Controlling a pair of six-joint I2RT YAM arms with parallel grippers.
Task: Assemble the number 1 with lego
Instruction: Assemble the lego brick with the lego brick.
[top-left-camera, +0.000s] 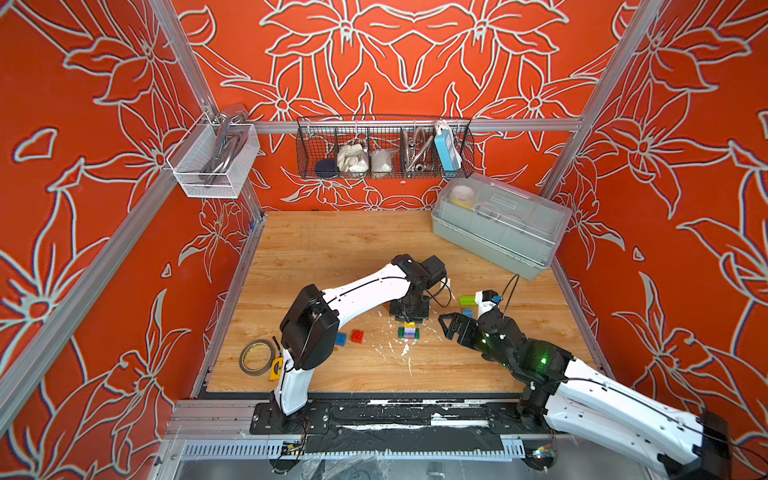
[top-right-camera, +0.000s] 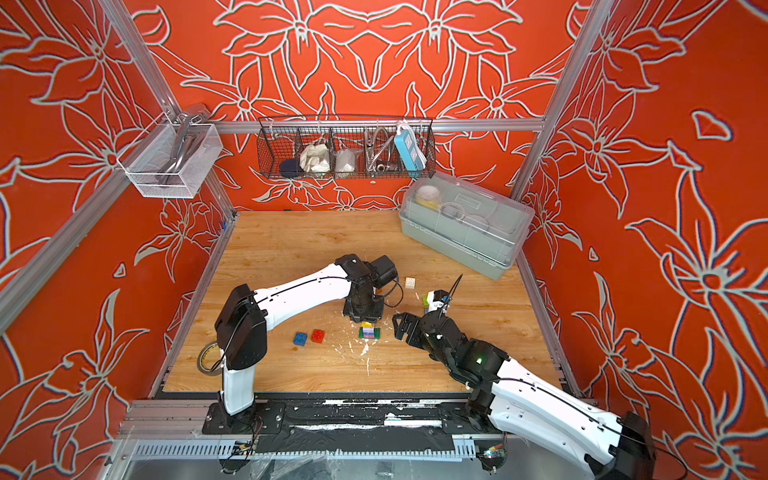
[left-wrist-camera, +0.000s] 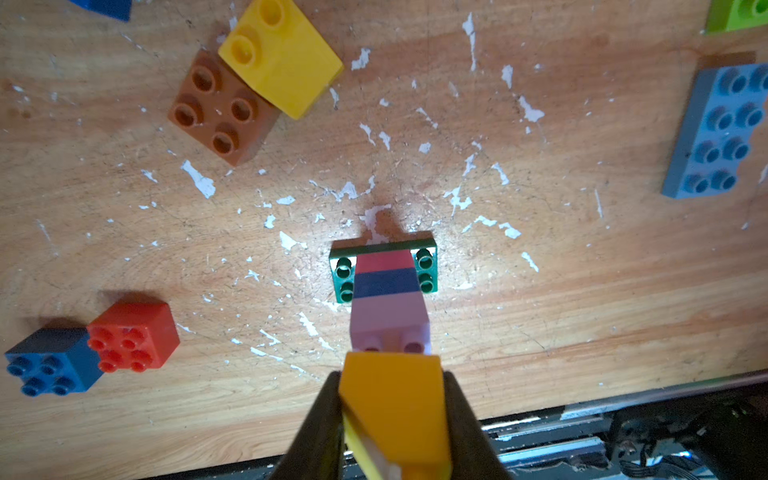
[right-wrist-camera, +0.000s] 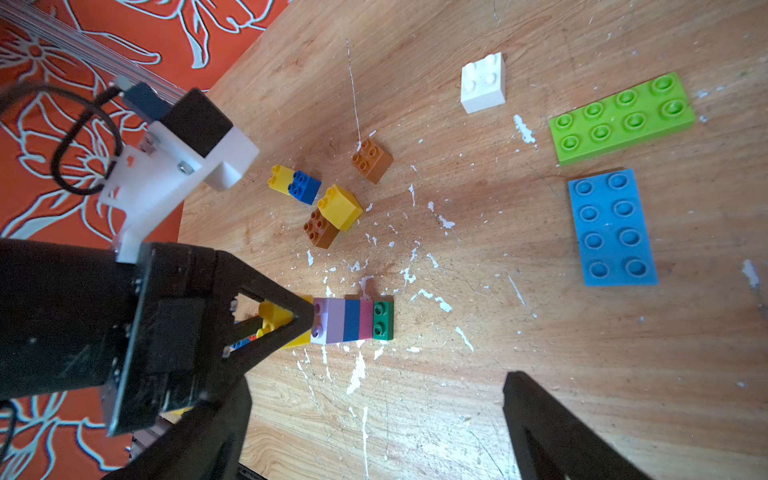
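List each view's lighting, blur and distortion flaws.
Left wrist view: a bright pool washes out the table around the dark green plate; the yellow brick in the left pincer is shaded. Right wrist view: the open right pincer is a black silhouette. Both top views: wide-angle splay, wall pattern fringed at the edges.

Robot lab test cell. Evidence: alu. extrusion frame (top-left-camera: 415, 124) boxing in the bench; printed orange floral backdrop (top-left-camera: 395, 54) on 3 sides; wood table (top-left-camera: 332, 249), scratched, w/ white flecks (top-left-camera: 405, 351). 2 arms (top-left-camera: 365, 291) bolted to black plates (top-left-camera: 266, 419) at the front edge, slotted cable duct (top-left-camera: 374, 451) just below, bare wiring showing. Wire basket (top-left-camera: 311, 145) on the back rail w/ power strip (top-left-camera: 446, 149) & misc. bits; mesh bin (top-left-camera: 195, 178) on a side rail; lidded plastic box (top-left-camera: 478, 243); tape roll (top-left-camera: 243, 358). Loose lego (top-left-camera: 357, 336) on the table.
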